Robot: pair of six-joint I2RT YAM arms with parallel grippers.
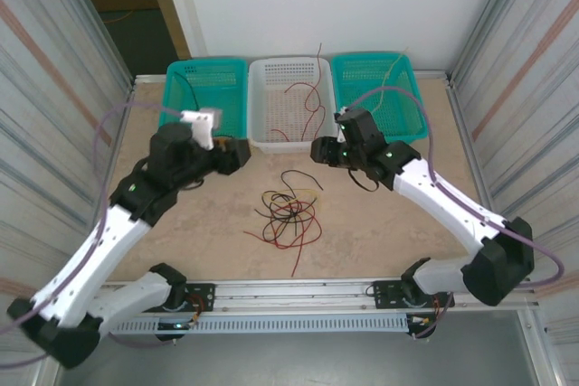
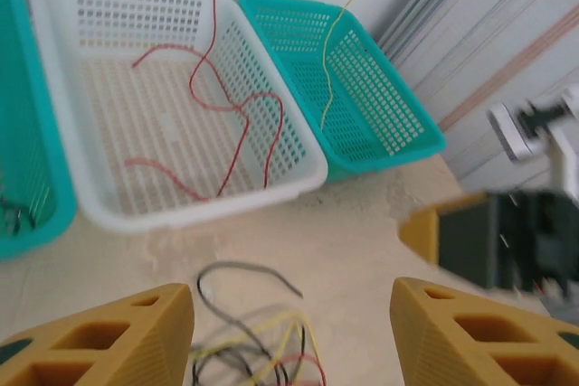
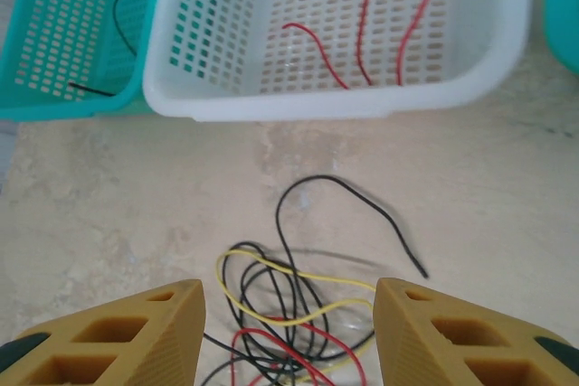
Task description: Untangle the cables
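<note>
1. Baskets in a row at the far edge of the table (image 1: 389,232): teal basket (image 1: 226,97) on the left with a black cable (image 3: 90,89), white basket (image 1: 271,88) in the middle with red cables (image 3: 312,42), second teal basket (image 1: 362,79) on the right with a yellow cable (image 2: 327,70).
2. Tangled cables (image 1: 288,214), red, black and yellow, loose on the table in front of the white basket, between both arms.
3. Left fingers (image 2: 136,332) spread wide, nothing between; right fingers (image 3: 136,332) also apart and empty, near the tangle.
4. Mottled beige tabletop; ribbed metal walls (image 1: 54,70) either side, white wall behind.
</note>
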